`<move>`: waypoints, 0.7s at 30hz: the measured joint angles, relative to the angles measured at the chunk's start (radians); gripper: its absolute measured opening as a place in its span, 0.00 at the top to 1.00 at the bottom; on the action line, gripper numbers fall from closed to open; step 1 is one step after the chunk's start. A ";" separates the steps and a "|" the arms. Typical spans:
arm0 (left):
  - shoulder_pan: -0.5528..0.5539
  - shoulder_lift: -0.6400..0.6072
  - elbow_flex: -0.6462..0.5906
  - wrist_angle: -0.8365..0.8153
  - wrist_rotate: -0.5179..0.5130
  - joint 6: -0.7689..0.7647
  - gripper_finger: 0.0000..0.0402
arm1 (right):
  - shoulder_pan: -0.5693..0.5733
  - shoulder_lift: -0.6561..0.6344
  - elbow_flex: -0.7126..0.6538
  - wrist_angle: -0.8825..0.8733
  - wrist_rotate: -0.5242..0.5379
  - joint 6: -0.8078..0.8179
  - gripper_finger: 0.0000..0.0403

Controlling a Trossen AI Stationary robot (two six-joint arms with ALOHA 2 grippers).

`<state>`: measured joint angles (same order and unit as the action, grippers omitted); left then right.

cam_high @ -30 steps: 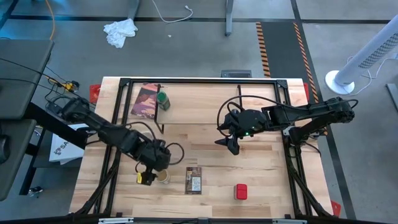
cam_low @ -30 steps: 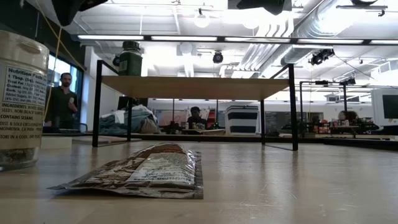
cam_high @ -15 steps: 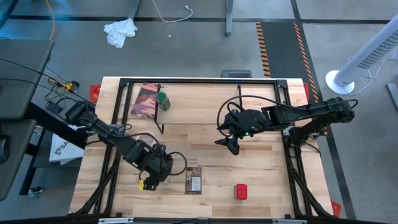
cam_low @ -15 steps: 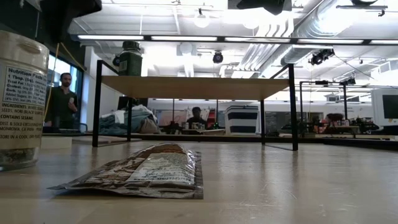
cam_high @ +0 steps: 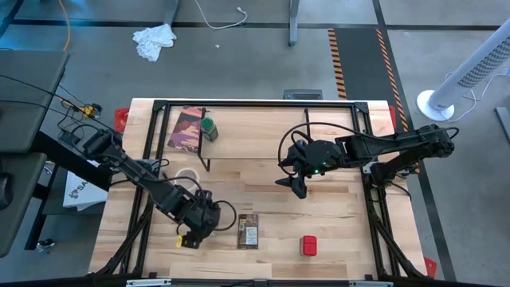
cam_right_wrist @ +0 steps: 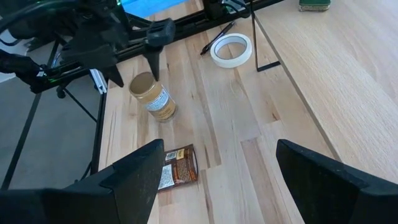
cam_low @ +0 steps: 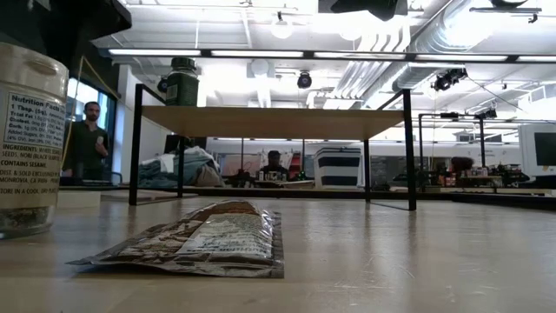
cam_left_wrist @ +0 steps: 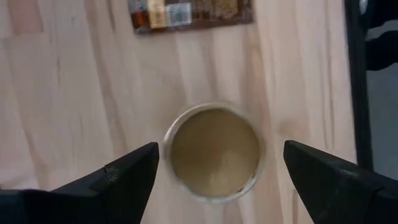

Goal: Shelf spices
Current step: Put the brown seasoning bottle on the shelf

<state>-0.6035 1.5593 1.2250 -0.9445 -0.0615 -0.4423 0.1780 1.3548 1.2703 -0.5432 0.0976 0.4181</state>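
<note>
Your left gripper (cam_left_wrist: 216, 180) hangs directly over the tan-lidded jar (cam_left_wrist: 214, 152), fingers spread wide on either side of the lid and holding nothing. The jar stands upright on the table (cam_high: 335, 231), just beside the orange-brown packet (cam_high: 249, 231). From above, the left gripper (cam_high: 197, 217) covers the jar completely; only the wrist views and the low view show it. The right wrist view shows the jar (cam_right_wrist: 153, 96) with one dark finger (cam_right_wrist: 155, 46) of the left gripper above its lid, the packet (cam_right_wrist: 175, 167) near it, and a white tape roll (cam_right_wrist: 231, 50) farther off.

The packet lies flat, its long axis running toward the shelf (cam_high: 263, 131). The red tin (cam_high: 308, 245) sits beyond the packet from the jar. The green-lidded jar (cam_high: 209, 128) stands upright on the shelf, beside a maroon packet (cam_high: 187, 130).

Your right gripper (cam_high: 296, 185) waits above the table just off the shelf's front edge, fingers wide apart and empty.
</note>
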 joint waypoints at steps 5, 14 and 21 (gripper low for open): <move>-0.004 0.000 -0.030 0.060 0.003 0.007 0.15 | 0.000 0.000 0.000 0.000 0.000 0.000 0.24; 0.001 0.000 -0.084 0.089 0.000 -0.001 0.15 | -0.001 0.000 0.000 -0.001 0.001 0.000 0.24; 0.004 0.006 -0.086 0.143 -0.027 0.033 0.16 | -0.001 0.000 0.000 -0.001 0.001 0.000 0.24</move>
<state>-0.5995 1.5657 1.1389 -0.8010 -0.0888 -0.4092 0.1768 1.3548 1.2705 -0.5438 0.0982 0.4183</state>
